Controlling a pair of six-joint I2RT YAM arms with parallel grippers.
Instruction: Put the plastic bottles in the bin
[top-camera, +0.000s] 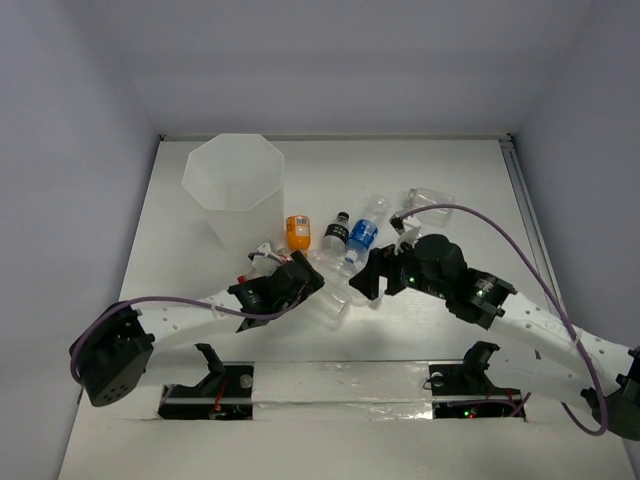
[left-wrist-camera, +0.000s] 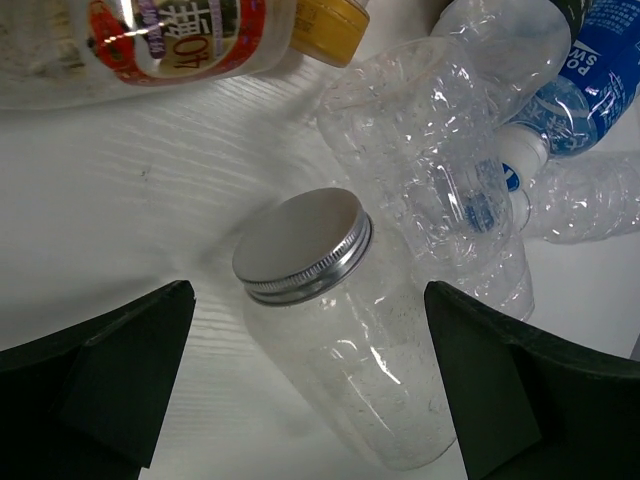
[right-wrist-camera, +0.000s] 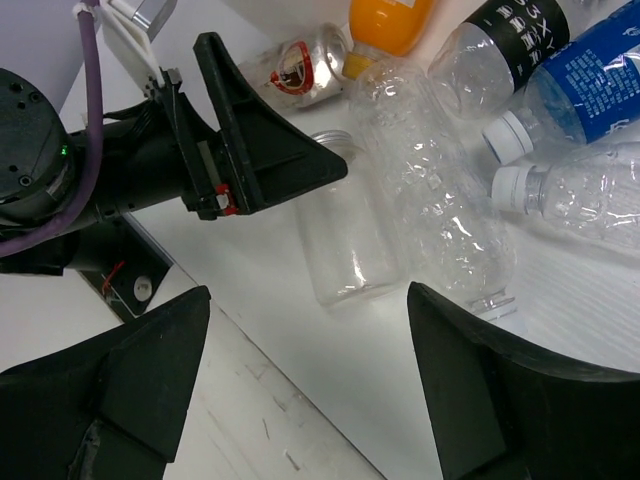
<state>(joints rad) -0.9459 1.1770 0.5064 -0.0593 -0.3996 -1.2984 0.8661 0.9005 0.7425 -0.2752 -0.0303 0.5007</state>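
A squat clear bottle (left-wrist-camera: 340, 340) with a silver lid lies on its side between the fingers of my open left gripper (left-wrist-camera: 310, 395), untouched. Beside it lies a long clear bottle (left-wrist-camera: 430, 160). Beyond are a red-labelled bottle (left-wrist-camera: 170, 40), an orange bottle (top-camera: 298, 232), a black-capped bottle (top-camera: 335, 235) and a blue-labelled bottle (top-camera: 362, 236). My right gripper (right-wrist-camera: 315, 395) stands open above the table, just short of the squat bottle (right-wrist-camera: 345, 240) and the long clear bottle (right-wrist-camera: 440, 200). The bin (top-camera: 235, 185) stands upright at the back left. The two grippers (top-camera: 312, 282) (top-camera: 366, 282) face each other across the pile.
Another clear bottle (top-camera: 428, 203) lies at the back right, apart from the pile. A white-capped clear bottle (right-wrist-camera: 580, 185) lies beside the blue-labelled one. The table's near edge and a lower board (right-wrist-camera: 250, 420) run under my right gripper. Purple cables trail from both arms.
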